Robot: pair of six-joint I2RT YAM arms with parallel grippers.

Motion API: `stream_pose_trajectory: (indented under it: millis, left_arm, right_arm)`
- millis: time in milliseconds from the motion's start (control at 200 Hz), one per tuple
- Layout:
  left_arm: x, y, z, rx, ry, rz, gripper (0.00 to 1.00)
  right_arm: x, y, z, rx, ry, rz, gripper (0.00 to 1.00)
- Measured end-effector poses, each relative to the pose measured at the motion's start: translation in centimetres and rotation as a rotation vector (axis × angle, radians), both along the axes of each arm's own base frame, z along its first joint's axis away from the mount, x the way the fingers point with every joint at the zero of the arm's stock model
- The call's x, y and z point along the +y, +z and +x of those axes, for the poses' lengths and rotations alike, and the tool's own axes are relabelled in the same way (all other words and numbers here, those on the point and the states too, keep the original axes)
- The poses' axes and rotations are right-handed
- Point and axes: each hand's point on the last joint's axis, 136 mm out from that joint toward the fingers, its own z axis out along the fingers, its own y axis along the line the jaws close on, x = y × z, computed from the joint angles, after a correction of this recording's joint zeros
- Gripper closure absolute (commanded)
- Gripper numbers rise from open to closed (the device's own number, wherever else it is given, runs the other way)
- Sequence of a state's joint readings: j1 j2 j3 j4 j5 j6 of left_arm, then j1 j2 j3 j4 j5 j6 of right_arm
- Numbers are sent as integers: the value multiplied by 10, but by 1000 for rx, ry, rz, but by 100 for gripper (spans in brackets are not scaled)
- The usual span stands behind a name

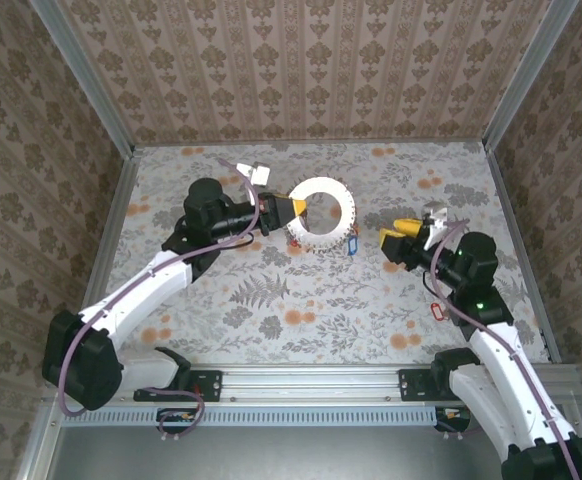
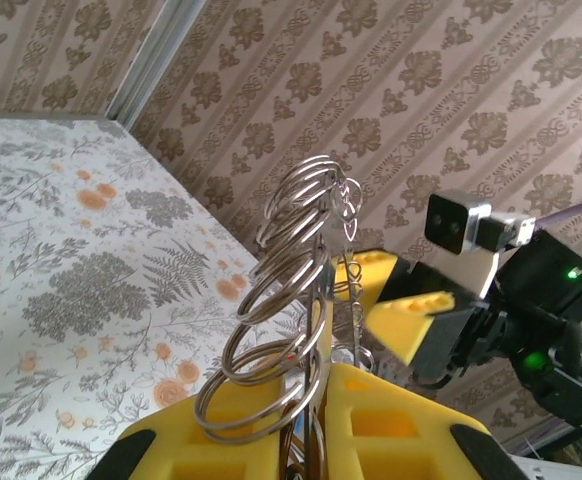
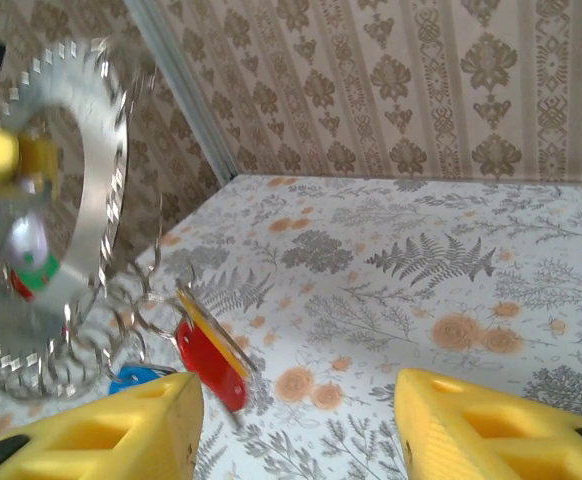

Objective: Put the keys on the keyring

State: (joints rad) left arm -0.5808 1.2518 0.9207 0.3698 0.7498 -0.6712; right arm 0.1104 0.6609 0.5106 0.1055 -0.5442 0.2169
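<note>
- Left gripper [image 1: 297, 209], frame centre, clamped tight onto the keyring [image 1: 348, 210] (standing upright).
- Right gripper [image 1: 397, 236], right of centre: jaws parted, empty.
- Keys [image 3: 211, 360] hang lower left.

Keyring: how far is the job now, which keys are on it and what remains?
Done: keys with red, blue and green tags seem to hang from the keyring. In hand: the left gripper grips the keyring upright; the right gripper is open and empty beside it. Left: one red-tagged key, it seems, lies on the table.
</note>
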Motion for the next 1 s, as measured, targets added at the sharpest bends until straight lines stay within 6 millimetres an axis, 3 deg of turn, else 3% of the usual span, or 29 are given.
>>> stream_pose_trajectory:
  millis: [190,395,690,1000]
  left_arm:
    - [-2,11,-4,-28,-28,0,100]
    - [0,7,0,-17,-29,6,100]
    - [2,12,8,-23,-13,6,100]
    - [3,17,10,-39,-9,4,100]
  right_arm:
    - [22,8,-21,-180,93,-120,61]
    - [44,-8,-37,-334,167,-275,69]
    - [65,2,-45,-527,195,-404,78]
    - [82,-6,-37,-550,223,-443,79]
